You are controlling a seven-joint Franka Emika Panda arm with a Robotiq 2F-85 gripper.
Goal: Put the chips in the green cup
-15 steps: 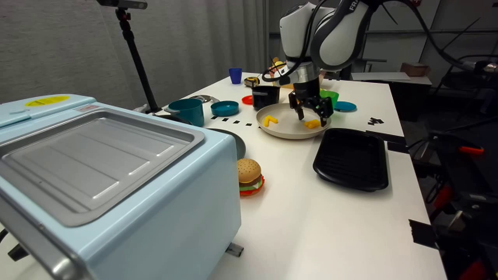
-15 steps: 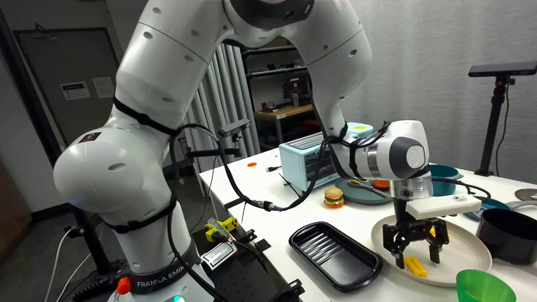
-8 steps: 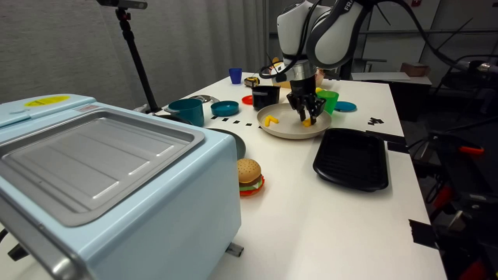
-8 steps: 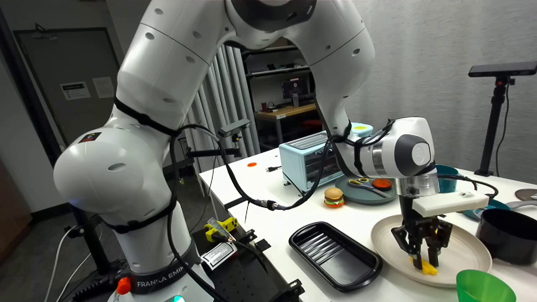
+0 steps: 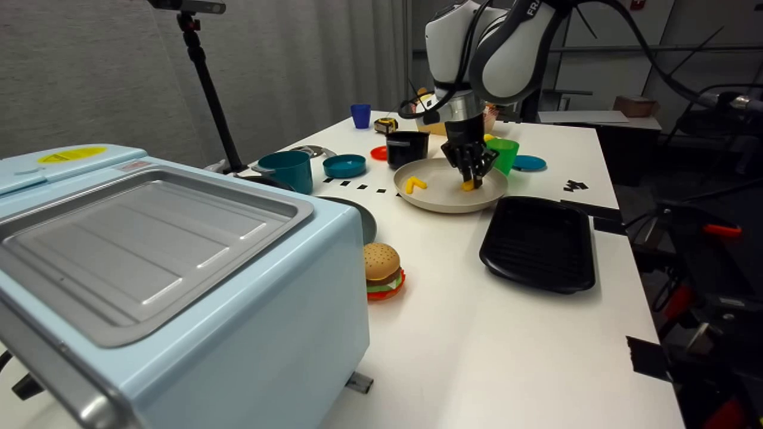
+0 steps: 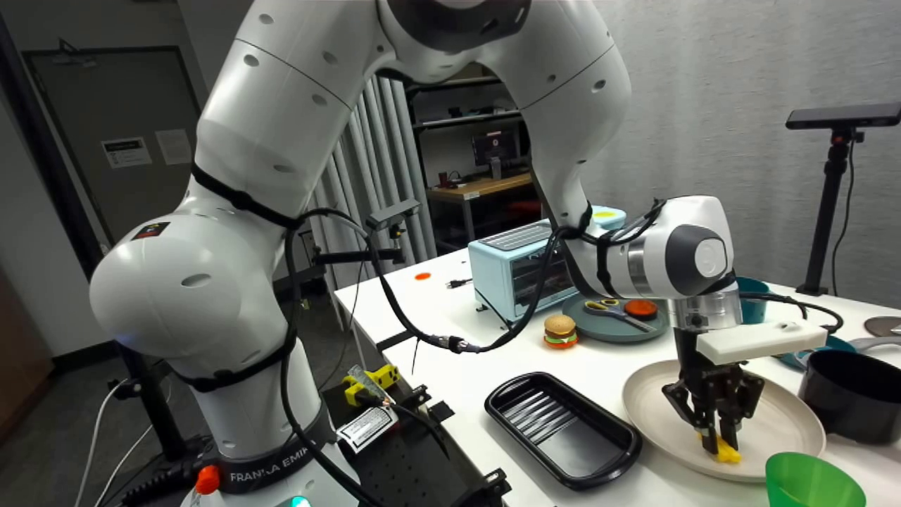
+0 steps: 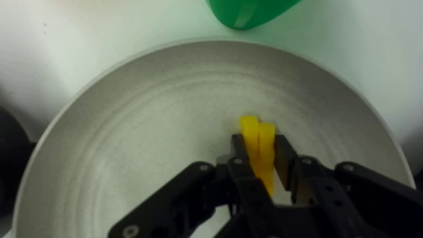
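Drawn in since a second ago, the gripper [image 7: 259,142] pinches two chips [image 7: 250,128] side by side, seemingly touching the plate [image 7: 158,115], near the green cup [image 7: 246,13].

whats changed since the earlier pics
The hand, open a second ago, has closed on two chips, and it and they have shifted slightly towards the black pot. Nothing was let go. The other chips, the plate and the green cup stayed as they were.
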